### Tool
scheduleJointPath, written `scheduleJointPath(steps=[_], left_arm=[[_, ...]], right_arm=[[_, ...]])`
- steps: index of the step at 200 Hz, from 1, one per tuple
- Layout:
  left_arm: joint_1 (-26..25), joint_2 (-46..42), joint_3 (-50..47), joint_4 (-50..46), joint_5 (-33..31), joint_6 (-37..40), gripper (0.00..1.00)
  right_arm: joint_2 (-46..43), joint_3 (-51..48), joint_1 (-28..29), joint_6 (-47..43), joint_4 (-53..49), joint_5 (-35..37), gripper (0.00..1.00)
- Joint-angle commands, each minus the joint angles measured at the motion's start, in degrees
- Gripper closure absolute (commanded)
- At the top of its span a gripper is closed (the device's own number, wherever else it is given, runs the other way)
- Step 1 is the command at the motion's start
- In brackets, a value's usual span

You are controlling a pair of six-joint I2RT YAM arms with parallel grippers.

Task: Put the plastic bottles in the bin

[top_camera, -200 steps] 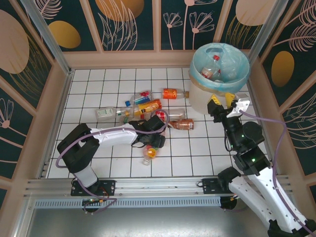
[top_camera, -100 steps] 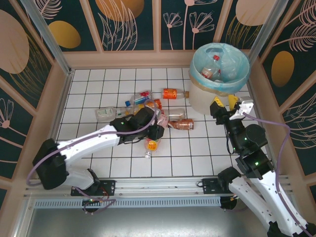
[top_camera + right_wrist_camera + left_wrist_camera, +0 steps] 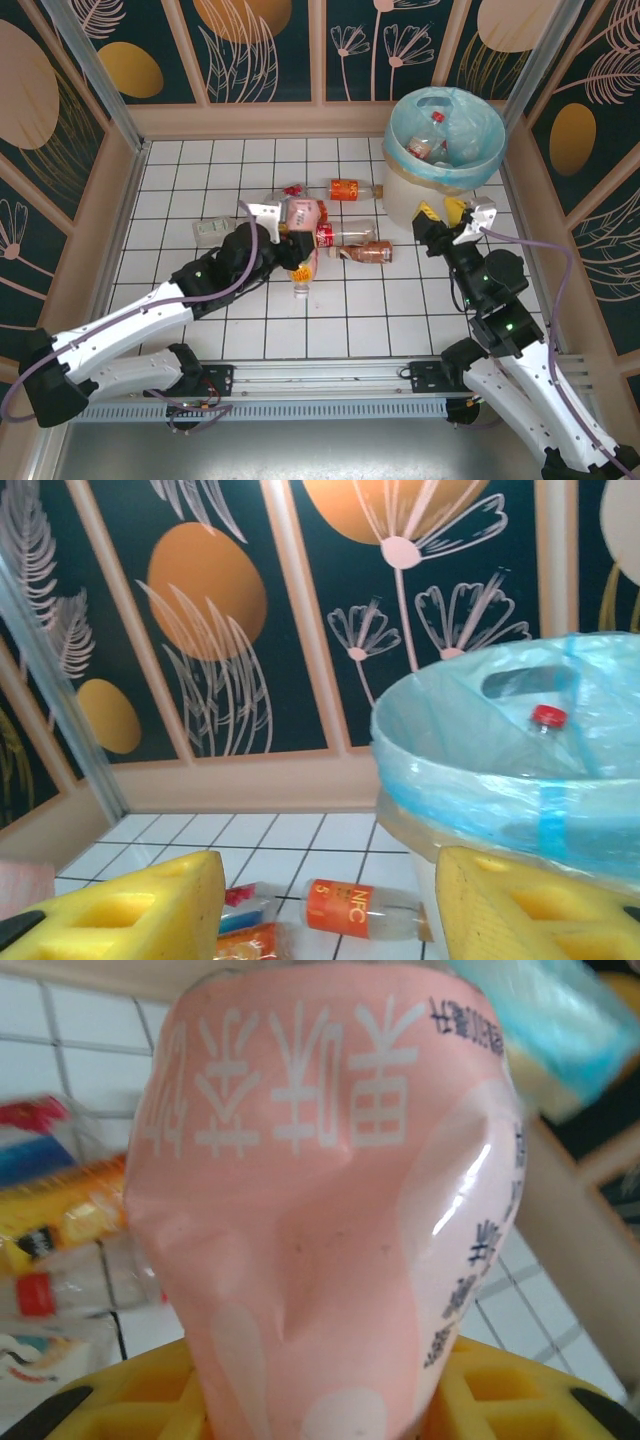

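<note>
My left gripper (image 3: 296,222) is shut on a dented pink bottle (image 3: 304,212), held above the pile of bottles; in the left wrist view the pink bottle (image 3: 330,1210) stands up between the yellow fingers (image 3: 130,1405). On the tiles lie an orange-labelled clear bottle (image 3: 350,189), a red-labelled clear one (image 3: 342,234), a brown one (image 3: 369,252), an orange one (image 3: 302,281) and a clear one (image 3: 213,230). The cream bin (image 3: 443,150) with its blue bag holds several bottles. My right gripper (image 3: 446,214) is open beside the bin's front, nothing between its fingers (image 3: 120,910).
Patterned walls with wooden ledges enclose the tiled floor (image 3: 350,310). The right wrist view looks past the bin (image 3: 500,750) at the orange-labelled bottle (image 3: 350,908) and a red-capped bottle (image 3: 545,720) inside the bag. Bare tiles lie between the arms' bases.
My left arm has stretched out and carried the pink bottle up and away from the pile, toward the back. My right gripper has shifted slightly left beside the bin.
</note>
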Motion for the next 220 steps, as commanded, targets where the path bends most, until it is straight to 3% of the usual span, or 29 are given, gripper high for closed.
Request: scheduleJointPath(steps=[1, 33, 63, 79, 142, 207, 220], left_arm=[[-0.1, -1.7, -1.3, 8.3, -15.6, -6.7, 0.68], [-0.1, -3.8, -2.2, 11.9, -23.8, -15.7, 1.00], [-0.1, -5.4, -3.5, 11.6, -27.3, -23.3, 1.00], [-0.1, -6.4, -5.3, 11.5, -28.2, -31.5, 1.00], [0.0, -7.2, -10.0, 13.3, -25.9, -54.4, 1.00], [-0.1, -8.6, -14.9, 18.5, -24.0, -69.4, 1.00], [-0.1, -8.6, -15.0, 19.5, -23.5, -70.9, 1.00]], right_arm=[[-2.0, -1.9, 0.3, 1.6, 8.6, -6.9, 0.43], [-3.6, -4.5, 0.3, 2.6, 12.7, -11.7, 0.48], [-5.6, -7.8, 0.3, 3.3, 17.2, -14.4, 0.48], [-6.9, -9.4, 0.3, 4.1, 19.6, -15.0, 0.48], [-10.0, -16.5, 0.3, 9.2, 34.3, -15.7, 0.48], [7.1, -18.7, 1.7, 25.5, 57.9, -20.8, 0.48], [10.6, -18.7, 5.2, 26.1, 61.0, -19.2, 0.48]])
